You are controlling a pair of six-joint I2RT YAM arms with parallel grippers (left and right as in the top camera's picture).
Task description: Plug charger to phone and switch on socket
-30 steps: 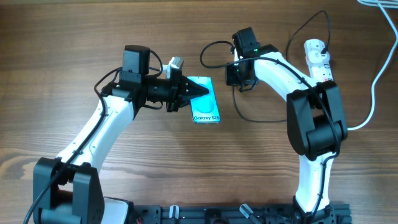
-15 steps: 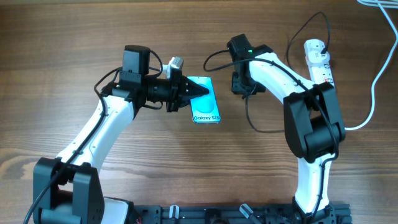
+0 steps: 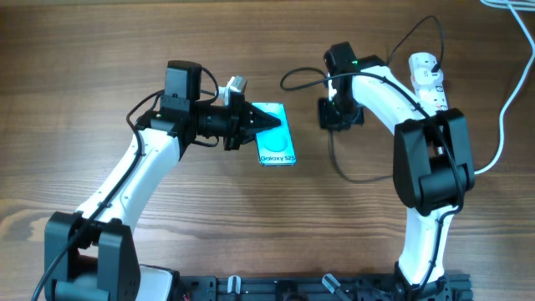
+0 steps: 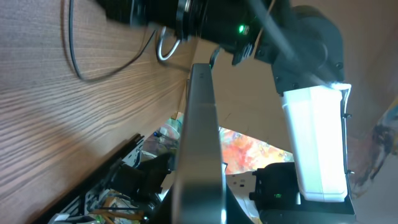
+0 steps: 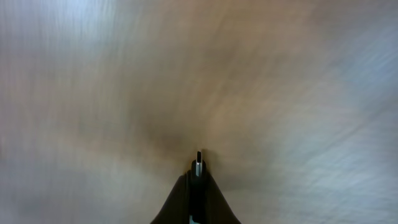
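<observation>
The phone (image 3: 277, 140) shows its teal screen and "Galaxy S25" strip at the table's middle. My left gripper (image 3: 266, 122) is shut on its upper left part; the left wrist view shows the phone (image 4: 199, 130) edge-on between the jaws. My right gripper (image 3: 333, 117) is to the right of the phone, apart from it. It is shut on the charger's plug, whose small tip (image 5: 198, 162) sticks out between the fingers. The thin black charger cable (image 3: 337, 160) loops over the table and runs to the white socket (image 3: 428, 80) at the far right.
The socket's thick white cord (image 3: 506, 109) runs along the right edge. A black cable loop (image 3: 288, 77) lies behind the phone. The right wrist view is motion-blurred, showing only wood. The right arm (image 4: 205, 25) shows beyond the phone in the left wrist view.
My right gripper has moved to the right and slightly toward the front, away from the phone, carrying the plug. The left arm and the phone have not moved.
</observation>
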